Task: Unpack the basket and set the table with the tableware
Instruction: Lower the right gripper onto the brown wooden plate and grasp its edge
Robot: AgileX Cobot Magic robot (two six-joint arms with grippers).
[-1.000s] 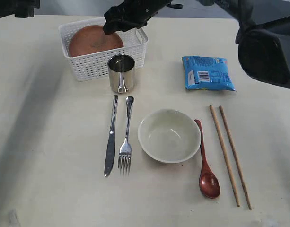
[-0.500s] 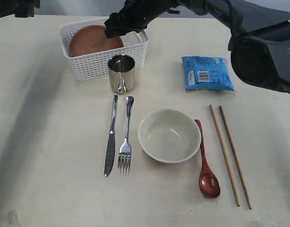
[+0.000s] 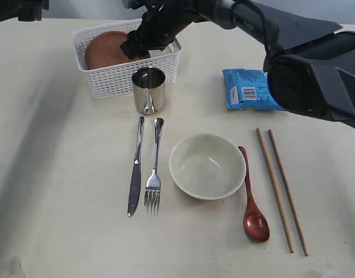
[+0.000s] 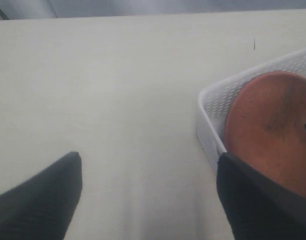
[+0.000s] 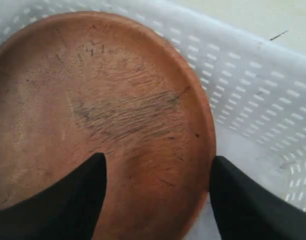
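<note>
In the exterior view, the right gripper (image 3: 132, 47) reaches into the basket (image 3: 128, 72) at the far side of the table (image 3: 61, 174), down over the right edge of the plate (image 3: 105, 51), the last piece of tableware inside. The plate seems to lean on the basket's wall rather than lie flat. The rest is laid out: cup (image 3: 148, 90) just in front of the basket, knife (image 3: 135, 174) and fork (image 3: 154, 174) side by side, bowl (image 3: 207, 167), spoon (image 3: 252, 202) and chopsticks (image 3: 281, 185) to its right. The snack packet (image 3: 253, 90) lies apart from them. The pale tabletop has open room left of the knife.

In the left wrist view, the left gripper (image 4: 148, 200) hangs over bare table just beside the basket's corner, jaws apart and holding nothing.

In the right wrist view, the claw's jaws stand apart and astride the plate's rim: one finger over the scuffed face, the other in the gap between rim and lattice wall. Nothing is clamped yet. We judge the step in hand is gripping the plate. To do it well we should sink the outer finger below the rim, close squarely on the edge, then lift straight up clear of the wall and the cup before carrying it to open table
</note>
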